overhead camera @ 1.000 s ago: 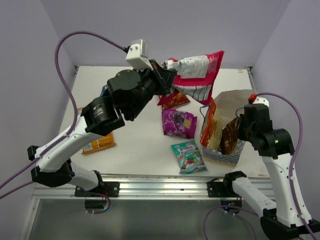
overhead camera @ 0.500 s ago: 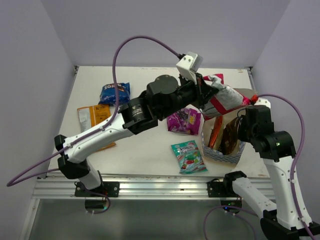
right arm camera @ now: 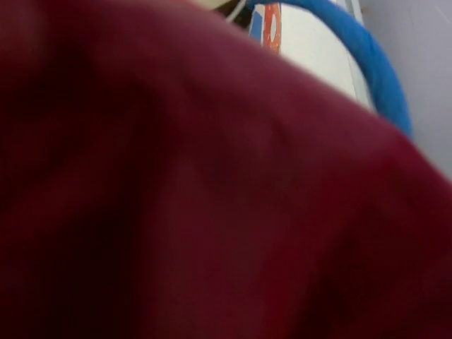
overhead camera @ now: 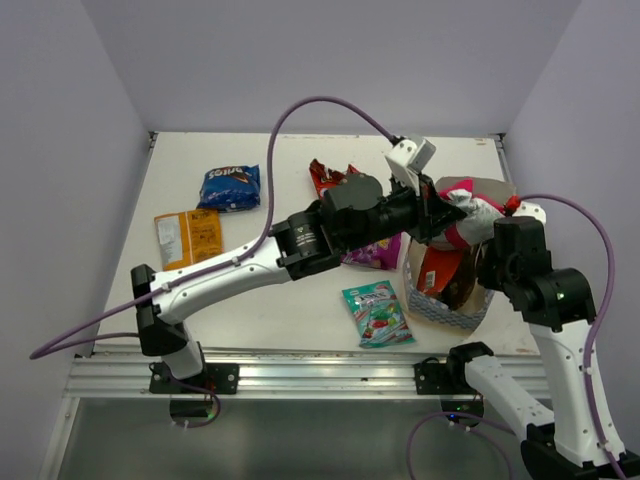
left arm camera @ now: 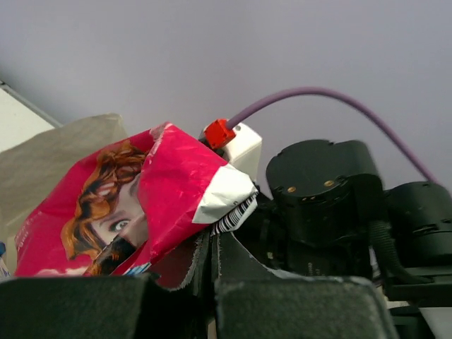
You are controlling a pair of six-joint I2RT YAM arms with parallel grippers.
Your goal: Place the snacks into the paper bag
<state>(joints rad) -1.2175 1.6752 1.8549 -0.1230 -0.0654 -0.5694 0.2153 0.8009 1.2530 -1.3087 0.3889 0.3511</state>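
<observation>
Eight snack packets show in all: one held, two in the paper bag (overhead camera: 445, 313), five loose on the table (overhead camera: 280, 300).

The left gripper (overhead camera: 440, 210) is clamped on a pink packet (overhead camera: 470, 212) and holds it right over the bag's open mouth, covering much of the opening. The left wrist view shows a corner of that packet (left arm camera: 162, 191) pinched between the gripper's (left arm camera: 212, 282) dark fingers (left arm camera: 296, 304), with a red-haired face printed on the foil.

Inside the bag stand an orange-and-cream packet (overhead camera: 432, 268) and a brown packet (overhead camera: 462, 290), both upright.

A teal packet (overhead camera: 378, 312) lies just left of the bag. A purple packet (overhead camera: 372, 255) also lies just left of it, partly hidden under the left arm. A red packet (overhead camera: 322, 178) lies farther left and back. A blue packet (overhead camera: 229, 187) and an orange packet (overhead camera: 189, 238) lie well apart from the bag, far to its left.

The right gripper (overhead camera: 490, 258) sits against the bag's right side with its jaws closed; whether it pinches the rim I cannot tell. Its own camera is almost wholly filled by a dark red blur, with only a blue curved band (right arm camera: 353, 42) at the top corner.

Two purple cables (overhead camera: 320, 100) loop above the arms (one per arm).
</observation>
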